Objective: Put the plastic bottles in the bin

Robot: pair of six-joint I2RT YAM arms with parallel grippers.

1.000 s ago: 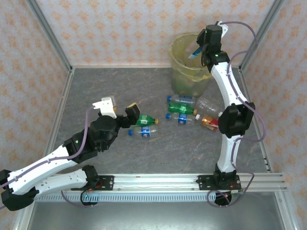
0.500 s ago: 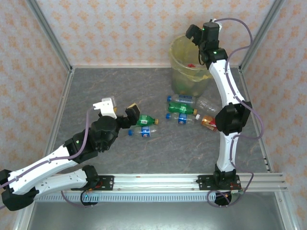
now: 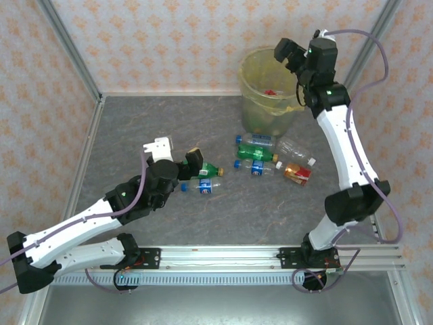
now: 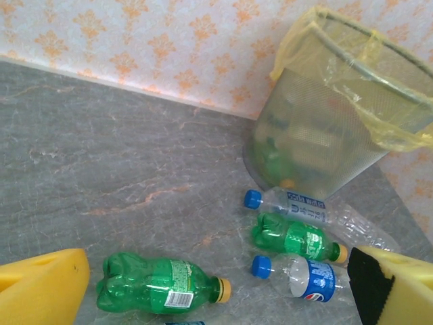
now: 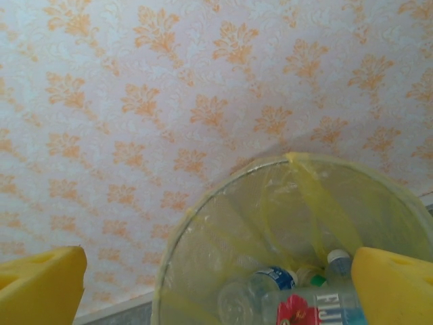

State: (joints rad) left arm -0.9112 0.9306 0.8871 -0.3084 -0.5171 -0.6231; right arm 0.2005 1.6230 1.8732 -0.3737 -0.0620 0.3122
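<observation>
Grey table [image 3: 169, 122], loose bottles [image 3: 206, 171], lined bin [image 3: 267, 112]

Top: high, near edge, looks down over whole counter [image 3: 149, 122] | left wrist: low, faces bin [image 4: 318, 135] across counter | right wrist: close, into bin | shared: bin

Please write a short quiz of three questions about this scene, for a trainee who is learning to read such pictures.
1. True or false: the right gripper is shut on a bottle above the bin.
2. Which cap colour does the green bottle nearest the left gripper have? A blue, B yellow, C red.
3. Short answer: does any bottle stand upright on the table?

Key: 1 false, it is open and empty. 2 B. 3 No, all lie on their sides.
</observation>
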